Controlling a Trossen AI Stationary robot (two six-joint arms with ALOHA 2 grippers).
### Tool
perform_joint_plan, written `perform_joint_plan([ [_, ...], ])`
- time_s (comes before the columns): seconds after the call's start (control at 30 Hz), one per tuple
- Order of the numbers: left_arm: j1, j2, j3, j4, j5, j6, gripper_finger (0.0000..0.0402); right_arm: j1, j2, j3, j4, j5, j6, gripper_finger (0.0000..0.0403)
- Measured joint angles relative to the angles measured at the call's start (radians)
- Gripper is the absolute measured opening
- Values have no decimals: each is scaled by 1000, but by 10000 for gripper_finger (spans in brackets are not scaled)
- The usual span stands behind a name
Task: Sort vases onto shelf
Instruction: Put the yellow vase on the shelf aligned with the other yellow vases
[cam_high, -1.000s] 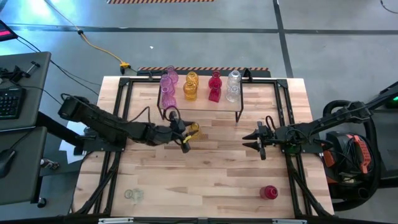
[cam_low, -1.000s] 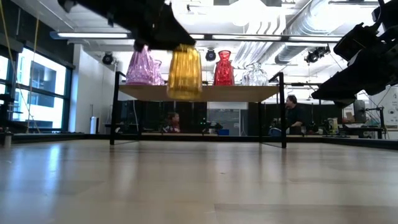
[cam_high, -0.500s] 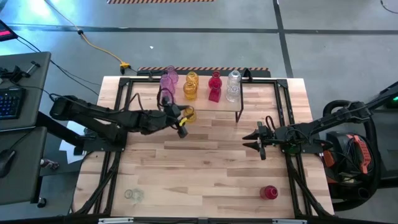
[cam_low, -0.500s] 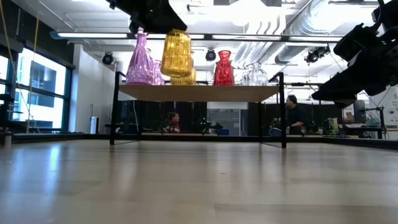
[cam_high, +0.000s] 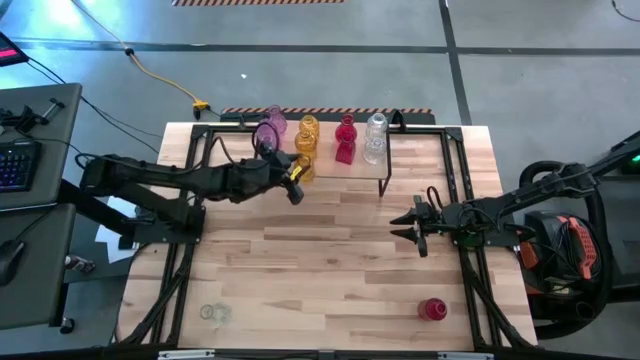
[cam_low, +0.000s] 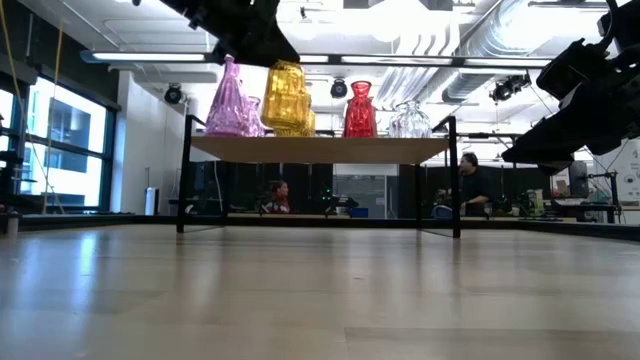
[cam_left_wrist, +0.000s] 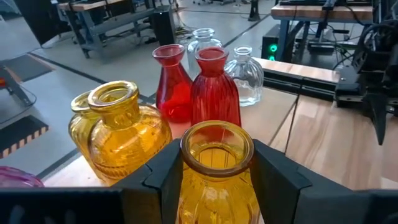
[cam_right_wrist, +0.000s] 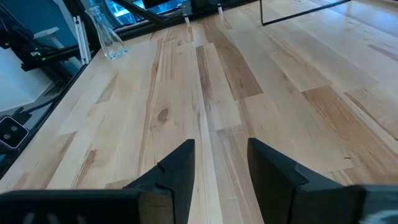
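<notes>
While on shelf (cam_high: 335, 172): approx 8 vases (cam_high: 345, 150)

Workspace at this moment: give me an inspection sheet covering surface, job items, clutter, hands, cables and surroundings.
Surface: light-wood table, mostly bare.
Job's things: shelf carries pink, yellow, red and clear vases; a clear vase and a red vase stand at the table's near edge.
Clutter: nothing seen.
Hands: left hand grips a yellow vase at the shelf, by the other yellow ones; right hand hangs empty and open over the right side.
Cables: yellow cable on the floor.
Surroundings: keyboard desk at left; people seated in the room behind.
</notes>
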Motion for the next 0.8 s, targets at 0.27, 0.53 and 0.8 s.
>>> perform_joint_plan([
  [0.27,-8,0,0,6,14,-19,147,0,0,0,0,0,0,130],
  [0.53,-8,41,0,71,2,-50,147,0,0,0,0,0,0,130],
  [0.8,-17,74,0,76,-77,-84,147,0,0,0,-4,0,0,130],
])
